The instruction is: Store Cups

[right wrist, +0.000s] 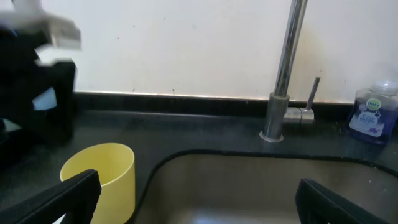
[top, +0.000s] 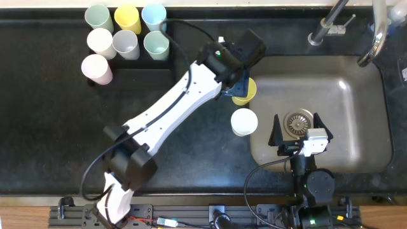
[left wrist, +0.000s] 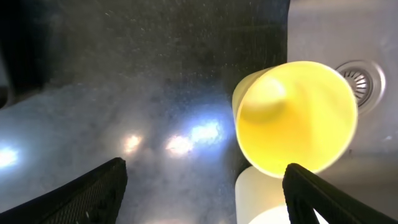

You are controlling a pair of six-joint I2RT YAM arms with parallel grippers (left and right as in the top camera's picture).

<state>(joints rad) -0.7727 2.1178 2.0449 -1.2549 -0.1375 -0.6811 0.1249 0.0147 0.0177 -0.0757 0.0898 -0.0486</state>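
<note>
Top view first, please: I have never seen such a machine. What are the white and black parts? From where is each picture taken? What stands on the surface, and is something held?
These are two robot arms, and each ends in a two-finger gripper. The top view looks down from a fixed camera. The other two pictures come from cameras on the arms' wrists.

The left gripper is open. It is close to an upright yellow plastic cup on the black stone worktop, at the edge of the steel sink. A white plastic cup stands next to the yellow one. The right gripper hangs open above the sink. Seven pastel cups are grouped at the back left of the worktop. Nothing is held.
</note>
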